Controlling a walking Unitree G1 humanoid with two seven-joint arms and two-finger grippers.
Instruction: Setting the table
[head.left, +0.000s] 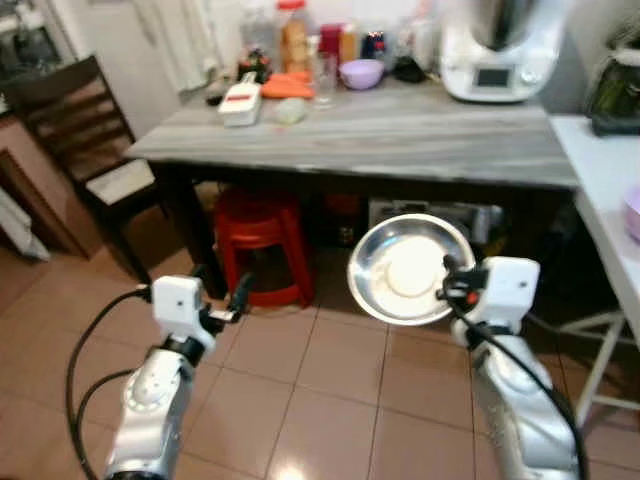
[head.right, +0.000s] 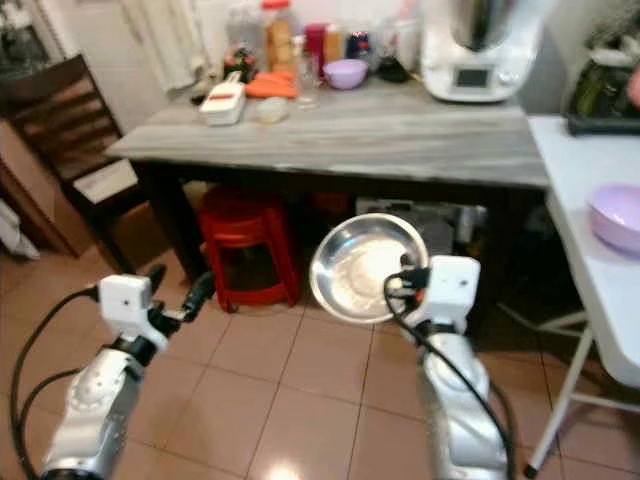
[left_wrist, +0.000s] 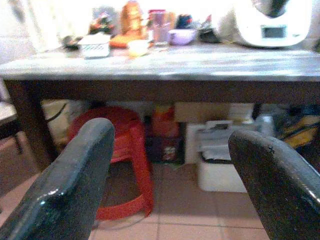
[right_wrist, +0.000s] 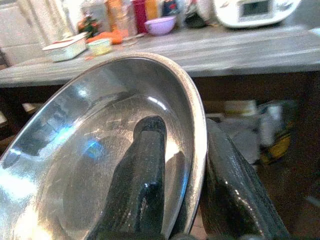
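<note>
Two silver arms are extended forward over the tiled floor (head.left: 300, 380), short of the grey wooden table (head.left: 400, 140). The right arm is raised to a little above the level of the tabletop, and its right gripper (head.left: 452, 283) is clamped on the near rim of a steel bowl (head.left: 405, 270); in the right wrist view one black finger (right_wrist: 142, 175) is seen lying inside the bowl and the other (right_wrist: 235, 190) pressed against its outer wall. The bowl is held tilted, its hollow turned toward the head camera, in front of the table's dark edge and not touching it. The left arm is carried lower and to the left, and the left gripper (head.left: 225, 300) is spread wide with nothing between its fingers (left_wrist: 75, 180), pointed toward a red stool (head.left: 258, 245) under the table. On the tabletop a white appliance (head.left: 500, 55), a lilac bowl (head.left: 361, 72) and what appear to be jars and bottles are grouped at the far side, though blur obscures them.
</note>
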